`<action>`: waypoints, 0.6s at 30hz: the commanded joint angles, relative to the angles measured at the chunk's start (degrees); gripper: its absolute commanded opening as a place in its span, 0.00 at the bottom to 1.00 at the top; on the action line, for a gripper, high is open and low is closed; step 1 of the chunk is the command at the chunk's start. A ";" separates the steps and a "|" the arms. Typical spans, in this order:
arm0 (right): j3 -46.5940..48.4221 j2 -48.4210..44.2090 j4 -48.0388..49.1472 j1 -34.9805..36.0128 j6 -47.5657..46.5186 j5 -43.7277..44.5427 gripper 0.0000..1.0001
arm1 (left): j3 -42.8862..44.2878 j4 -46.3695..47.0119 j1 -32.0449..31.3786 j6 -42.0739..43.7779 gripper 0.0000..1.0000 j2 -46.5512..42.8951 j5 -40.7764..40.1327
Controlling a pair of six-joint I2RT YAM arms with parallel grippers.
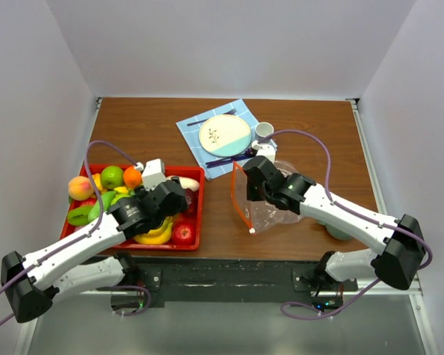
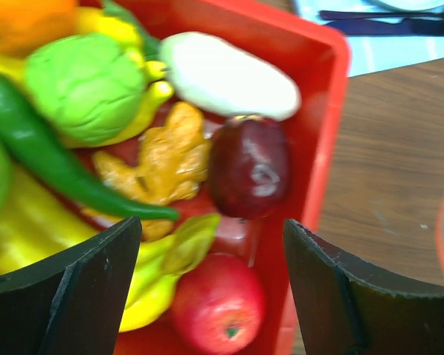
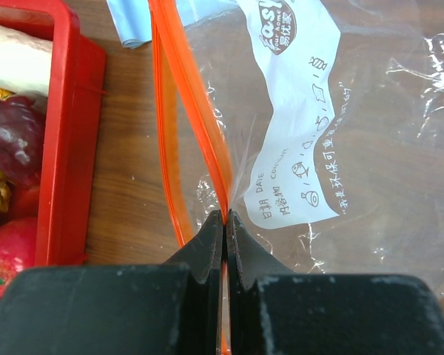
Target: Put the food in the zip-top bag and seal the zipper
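Wood table (image 1: 303, 140): R jaws clamp zipper (image 3: 200, 118); L jaws spread above red apple (image 2: 218, 303).

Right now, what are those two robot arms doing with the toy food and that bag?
The left pincer hangs open over the red plastic tray of toy fruit and vegetables, just above a shiny red apple, holding nothing. The right pincer is shut on the orange-red zipper strip of the crinkly clear plastic bag, gripping its mouth edge beside the tray. No food shows inside the bag yet, so the packing looks not yet started.
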 commanded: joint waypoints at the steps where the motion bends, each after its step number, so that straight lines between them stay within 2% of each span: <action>1: -0.31 -1.11 2.34 0.06 0.78 -0.84 0.00 | -1.67 -6.67 0.82 -2.58 0.83 -1.53 -2.89; 6: -0.57 -0.50 3.31 0.06 0.78 -1.45 0.00 | -4.66 -1.40 1.70 0.23 0.80 -0.56 -1.22; 7: -0.57 -0.32 3.31 0.14 0.78 -1.72 0.00 | -5.02 -0.08 2.22 1.98 0.75 -0.21 -0.43; 13: -0.57 -0.76 2.69 -0.03 0.61 -1.45 0.00 | -8.71 9.32 8.20 7.43 0.61 1.81 6.60; 18: -0.66 -1.11 1.81 -0.03 0.52 -0.84 0.00 | -9.50 12.41 8.64 8.85 0.58 3.04 11.08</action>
